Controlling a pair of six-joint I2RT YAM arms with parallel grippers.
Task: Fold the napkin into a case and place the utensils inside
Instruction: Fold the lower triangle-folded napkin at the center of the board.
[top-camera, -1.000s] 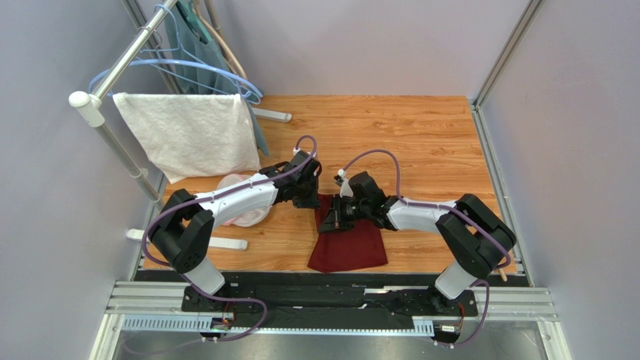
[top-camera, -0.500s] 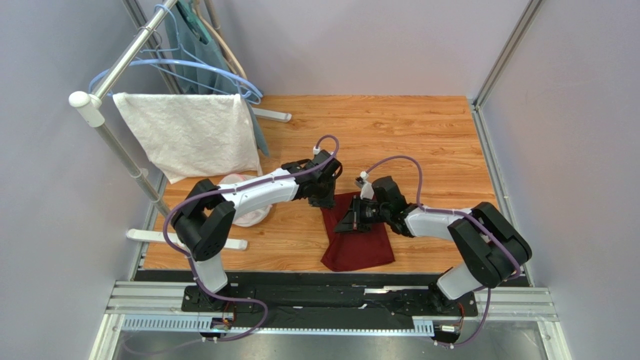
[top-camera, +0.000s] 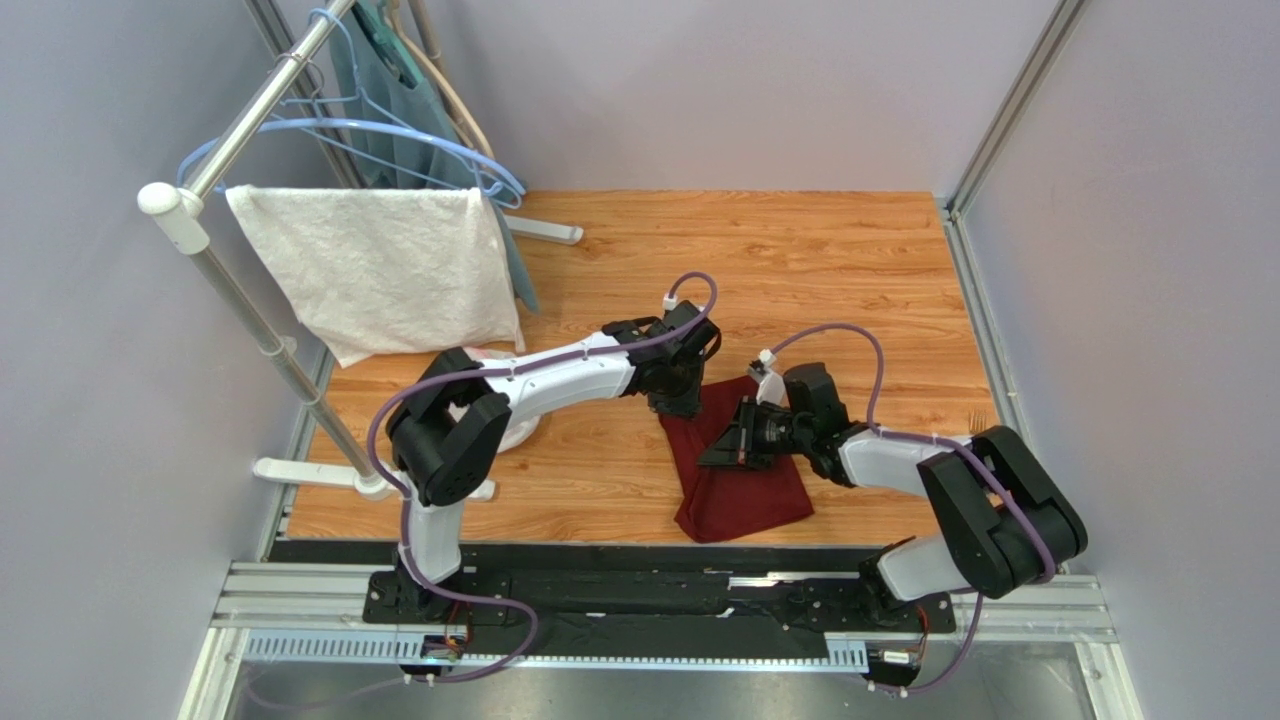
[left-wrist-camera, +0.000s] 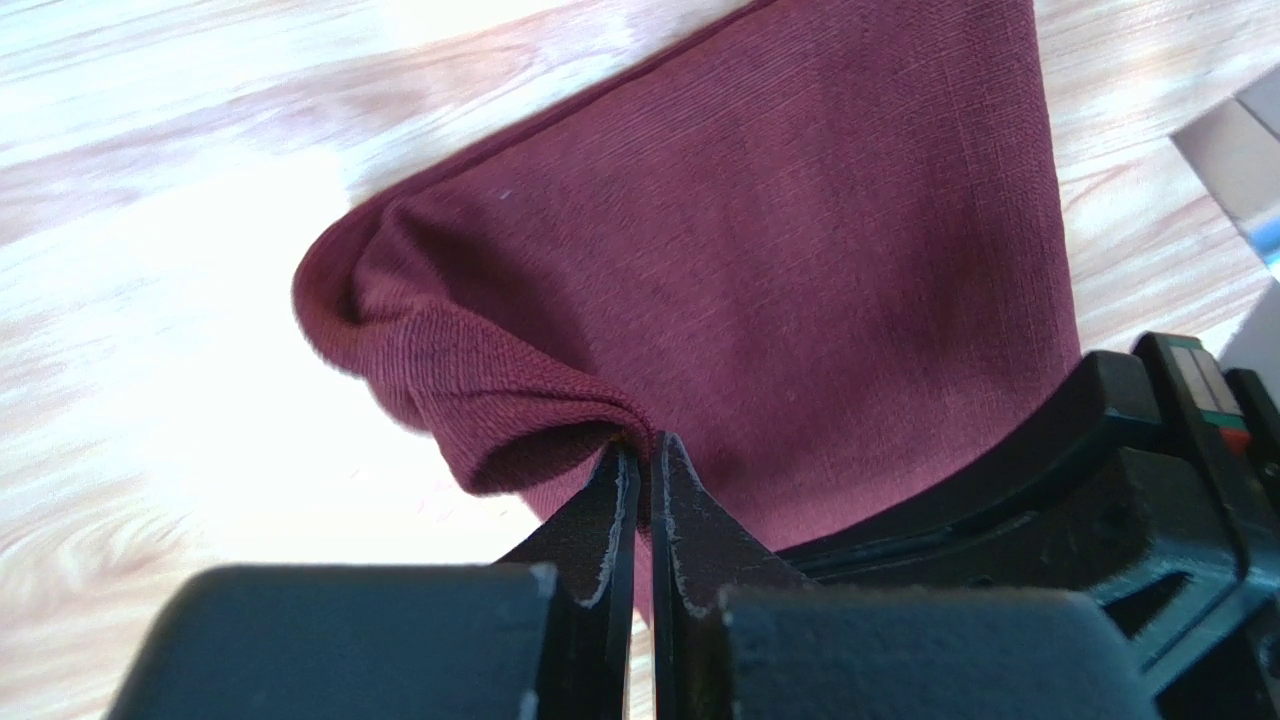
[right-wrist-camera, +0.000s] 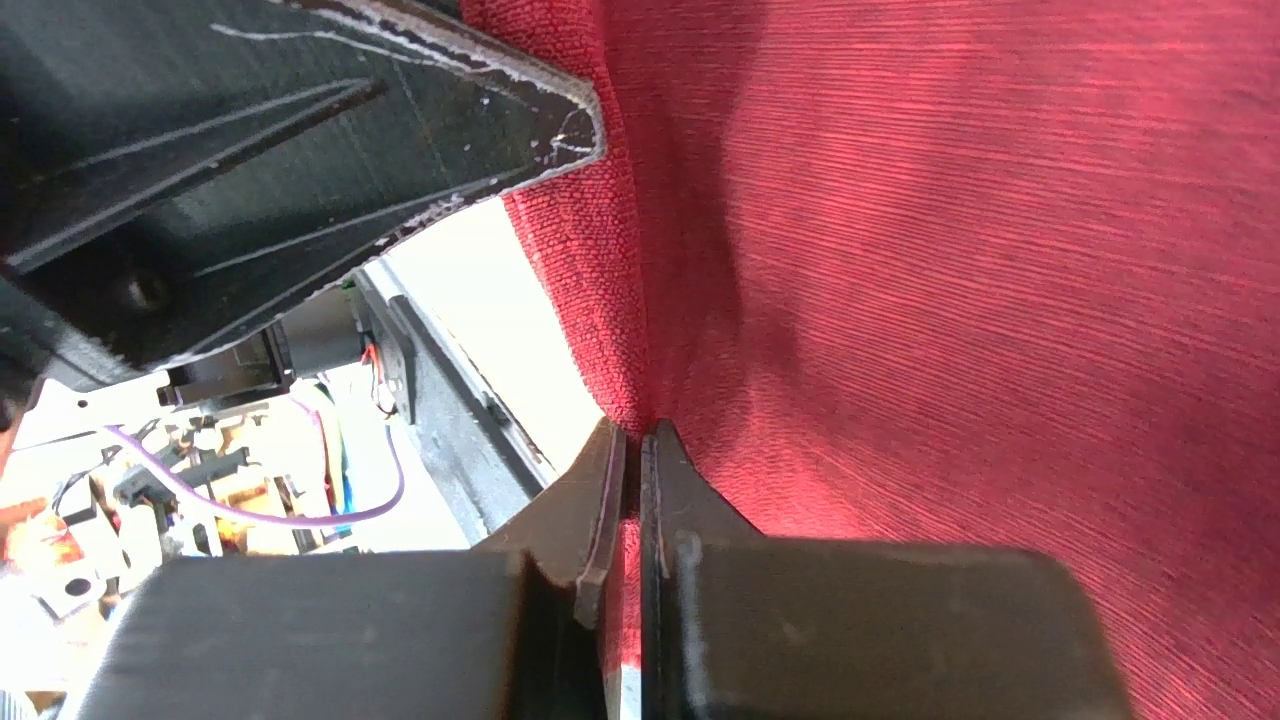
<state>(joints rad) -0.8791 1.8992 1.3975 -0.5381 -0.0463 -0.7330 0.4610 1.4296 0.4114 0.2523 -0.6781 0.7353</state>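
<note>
While both arms stretch forward and low, the left pincer (left-wrist-camera: 643, 450) and right pincer (right-wrist-camera: 631, 443) each pinch the napkin's (top-camera: 744, 488) edge.

One napkin (top-camera: 744, 488). Two arms, left arm (top-camera: 564, 375) and right arm (top-camera: 894, 458), so two end effectors too, the left end effector (left-wrist-camera: 643, 465) and the right end effector (right-wrist-camera: 631, 450). One white towel (top-camera: 376, 270), one rack (top-camera: 280, 350). Blue hangers (top-camera: 406, 134), at least two, can't get an exact number, they overlap. One teal cloth (top-camera: 394, 75) hanging with them. One pale round thing (top-camera: 519, 432), no clue what it is. One table (top-camera: 842, 270).
</note>
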